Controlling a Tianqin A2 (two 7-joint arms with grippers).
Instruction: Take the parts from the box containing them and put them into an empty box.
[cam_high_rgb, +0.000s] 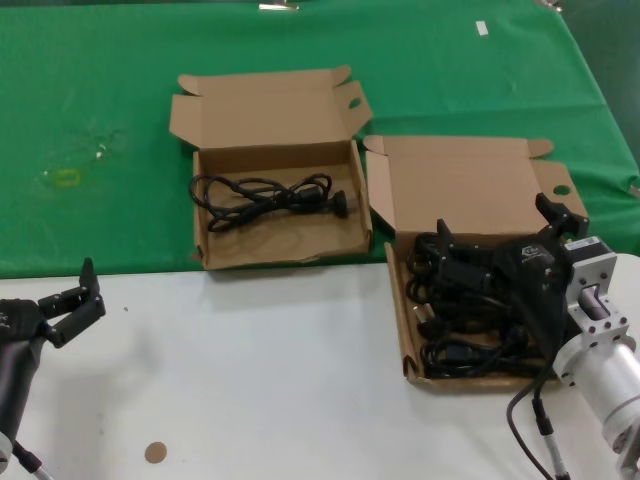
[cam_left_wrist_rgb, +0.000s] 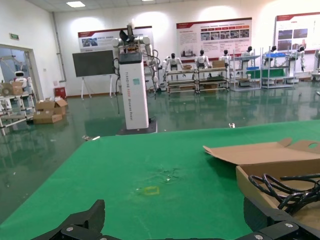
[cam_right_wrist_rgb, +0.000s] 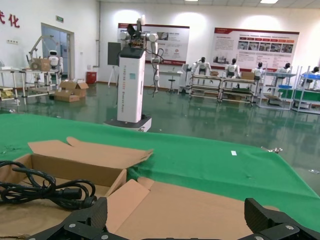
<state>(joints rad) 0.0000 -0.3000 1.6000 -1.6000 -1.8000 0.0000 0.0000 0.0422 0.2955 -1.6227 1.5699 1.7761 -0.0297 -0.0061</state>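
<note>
The right end effector (cam_high_rgb: 495, 250) hangs over the larger box (cam_high_rgb: 470, 180) at the right of the worktop (cam_high_rgb: 280, 390), fingers spread apart above the heap of black cords (cam_high_rgb: 455, 335), seemingly not touching them. The smaller box (cam_high_rgb: 255, 110) just beside it holds one cord (cam_high_rgb: 270, 197). The left end effector (cam_high_rgb: 75, 300) waits open at the near left edge.

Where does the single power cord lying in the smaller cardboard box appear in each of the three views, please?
Head view: the power cord lies across the tray of the smaller box, upper centre.
Left wrist view: the cord shows at the right edge, looping over the box wall.
Right wrist view: the cord sits at the lower left.
Shared landmark: the green cloth.
</note>
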